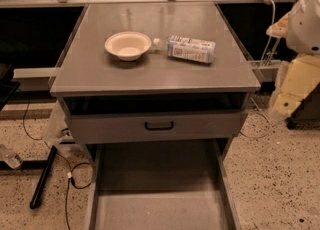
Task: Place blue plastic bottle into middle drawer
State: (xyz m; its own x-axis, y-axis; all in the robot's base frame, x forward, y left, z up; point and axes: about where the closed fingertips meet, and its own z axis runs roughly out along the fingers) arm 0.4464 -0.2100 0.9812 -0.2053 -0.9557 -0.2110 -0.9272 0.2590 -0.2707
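The blue plastic bottle point(190, 49) is laid on its side on the cabinet top point(150, 76) beside the bowl point(128, 45), and the middle drawer point(157, 209) is pulled out below, apparently to receive it. The gripper point(290, 94) is seen at the right, well apart from the bottle; it is open.

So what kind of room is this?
Probably a lab or workshop: a grey metal drawer cabinet, loose cables on a speckled floor, and a robot's gripper hanging at the cabinet's right.
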